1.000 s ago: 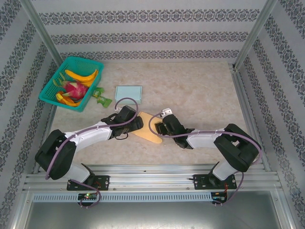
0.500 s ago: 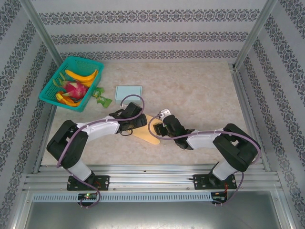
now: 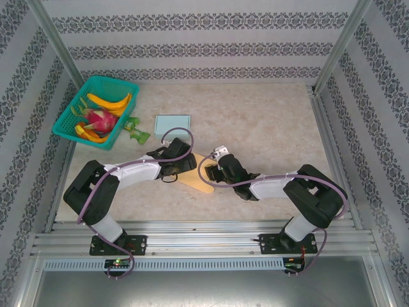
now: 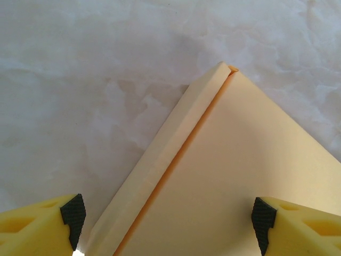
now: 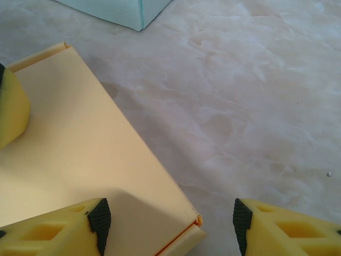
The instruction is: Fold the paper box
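1. Paper box point(image 3: 197, 176): pale yellow, already folded into shape with its lid down, lying on the table point(image 3: 268, 121), directly beneath and between the 2 grippers, with its walls already raised.
2. Left gripper point(image 4: 168, 216): its jaws are spread wide and pinch nothing. The box's narrow folded side strip runs forward from between the fingers to a corner just ahead. Straddling that crease probably lines it up to press the strip.
3. Right gripper point(image 5: 168, 218): also spread, holding nothing. 1 finger hangs over the box and the other over bare table, with a box corner just ahead between them. That suits catching the edge from outside.
4. The 2 grippers meet the box from opposite ends, probably so 1 can pin it while the other presses. Whether any finger touches the paper, I cannot tell.
5. A teal folded box point(image 5: 117, 8) lies well ahead of the right gripper, apart from the yellow box.
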Controlling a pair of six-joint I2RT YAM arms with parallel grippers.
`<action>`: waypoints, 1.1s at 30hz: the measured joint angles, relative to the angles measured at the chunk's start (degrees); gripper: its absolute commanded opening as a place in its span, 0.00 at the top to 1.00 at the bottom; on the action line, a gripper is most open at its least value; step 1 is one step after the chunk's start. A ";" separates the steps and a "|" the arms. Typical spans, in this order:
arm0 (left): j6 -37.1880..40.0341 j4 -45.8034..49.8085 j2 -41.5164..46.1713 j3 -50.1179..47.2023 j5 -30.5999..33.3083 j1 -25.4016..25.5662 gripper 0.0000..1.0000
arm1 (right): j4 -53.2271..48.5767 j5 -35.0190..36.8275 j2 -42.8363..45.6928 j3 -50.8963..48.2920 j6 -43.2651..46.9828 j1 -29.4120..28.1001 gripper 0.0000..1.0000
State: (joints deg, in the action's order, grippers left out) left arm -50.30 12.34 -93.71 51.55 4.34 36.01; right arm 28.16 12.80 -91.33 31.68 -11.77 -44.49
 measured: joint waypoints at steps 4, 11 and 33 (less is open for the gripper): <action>-0.72 0.52 0.00 0.00 0.04 0.00 0.16 | 0.44 0.00 0.00 -0.26 -0.24 0.00 0.35; -1.60 4.17 0.85 0.57 1.11 0.04 0.15 | 0.66 0.00 0.22 -0.55 -0.52 0.00 0.36; -3.13 12.57 4.83 0.81 4.94 4.98 0.15 | 0.61 -0.02 0.55 -0.85 -1.38 0.00 0.35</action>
State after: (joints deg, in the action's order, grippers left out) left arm -53.43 24.91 -88.88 52.36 9.28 40.99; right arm 28.77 12.78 -90.78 30.83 -13.15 -44.49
